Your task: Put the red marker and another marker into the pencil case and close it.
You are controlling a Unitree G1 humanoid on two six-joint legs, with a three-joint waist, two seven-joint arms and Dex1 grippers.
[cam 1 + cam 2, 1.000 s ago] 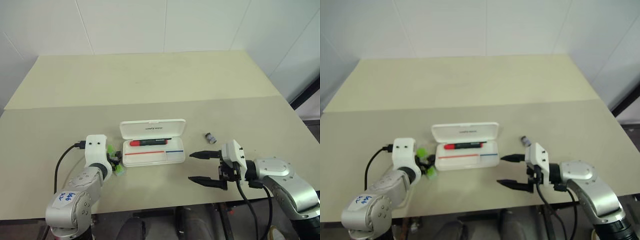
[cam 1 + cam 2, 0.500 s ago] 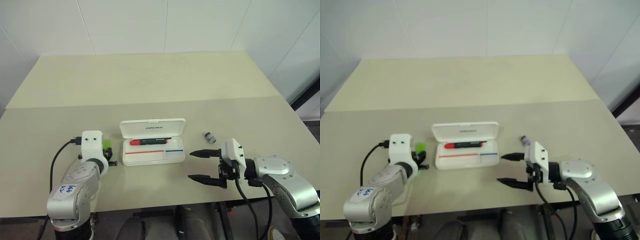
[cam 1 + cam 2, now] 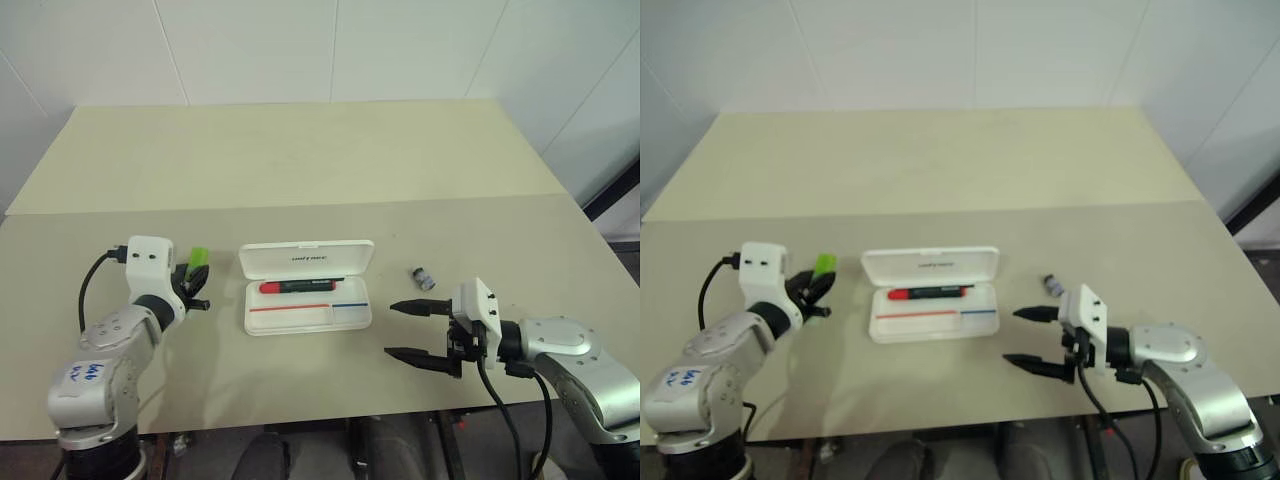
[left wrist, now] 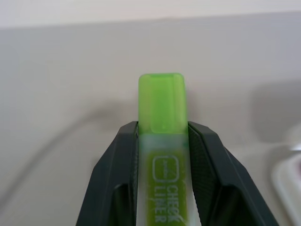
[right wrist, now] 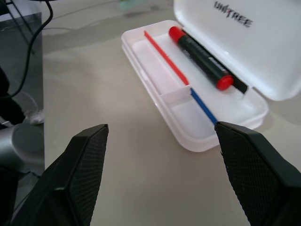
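The white pencil case (image 3: 350, 318) lies open in the middle of the table, lid tipped back. Inside its far compartment rests the red marker (image 3: 297, 285), also seen as the red marker (image 5: 202, 57) in the right wrist view. My left gripper (image 3: 193, 281) is raised left of the case and shut on the light green highlighter (image 3: 197, 259), the other marker; the left wrist view shows the highlighter (image 4: 162, 136) clamped between both fingers, one end sticking out past the tips. My right gripper (image 3: 406, 331) stands open right of the case, pointing toward it, holding nothing.
A small grey cylinder (image 3: 422, 276) lies on the table between the case and my right arm. A black cable (image 3: 92, 282) runs from my left wrist. The far half of the table (image 3: 300, 150) is bare, with a white wall behind.
My left gripper closed on the green highlighter, lifted it off the table and carried it up and to the left, away from the case. The right arm barely shifted.
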